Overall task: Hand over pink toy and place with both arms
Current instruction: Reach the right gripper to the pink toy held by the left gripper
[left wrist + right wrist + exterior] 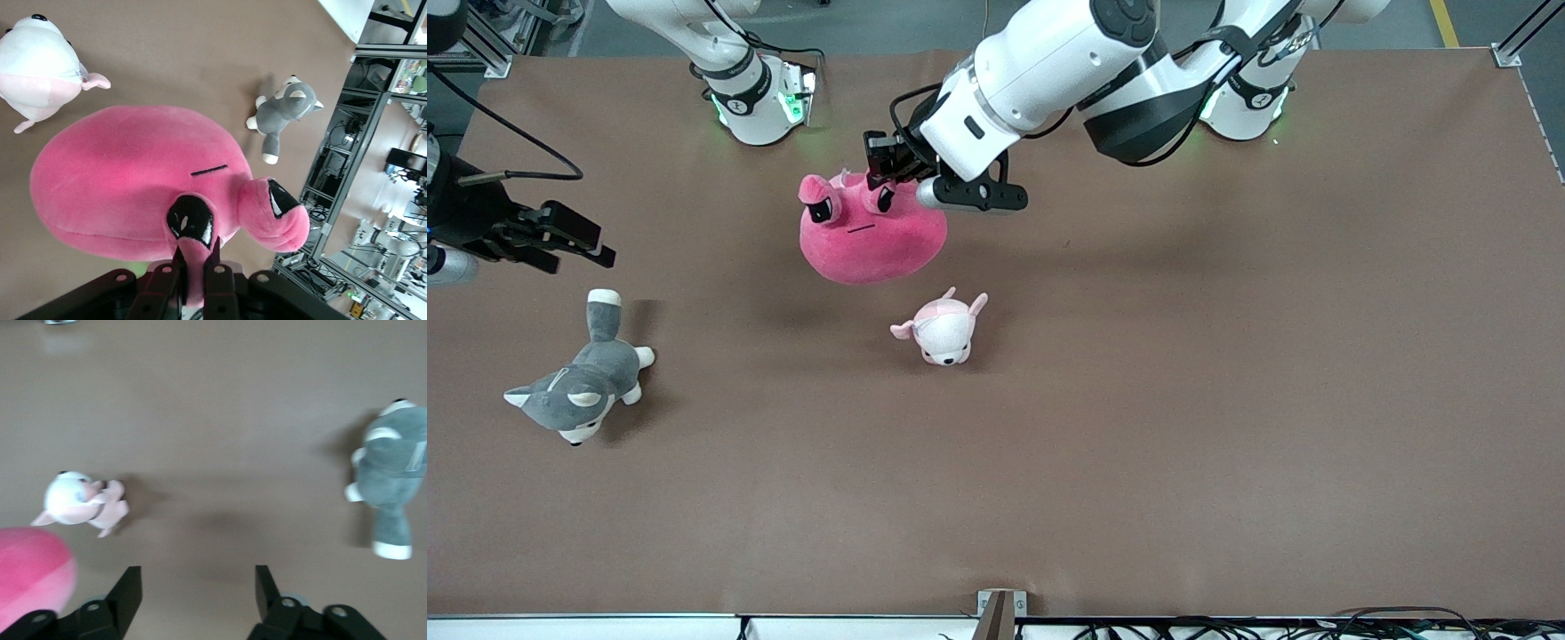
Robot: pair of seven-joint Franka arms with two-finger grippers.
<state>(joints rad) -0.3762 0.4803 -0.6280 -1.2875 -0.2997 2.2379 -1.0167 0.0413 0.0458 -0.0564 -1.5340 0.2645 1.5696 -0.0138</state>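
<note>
Over the table's middle, toward the robots' bases: the pink toy [871, 236] hangs in the air, face toward the front camera, casting a shadow on the brown table [1138, 400].
Pink toy's look: rounded, hot pink, with angry black eyes and a short black line for a mouth.
Left gripper [882, 169]: clenched on a nub at the top of the pink toy; in the left wrist view the fingers [217, 280] pinch the plush just beside one eye.
Left arm [1049, 71]: reaches in from its base toward the table's middle.
Pink-and-white plush animal [943, 329]: on the table, nearer to the front camera than the pink toy, apart from it.
Right gripper [560, 238]: over the right arm's end of the table, jaws spread wide, holding nothing; it is moving.
Grey plush animal [583, 382]: lying on the table, near the right gripper and nearer to the front camera than its base.
</note>
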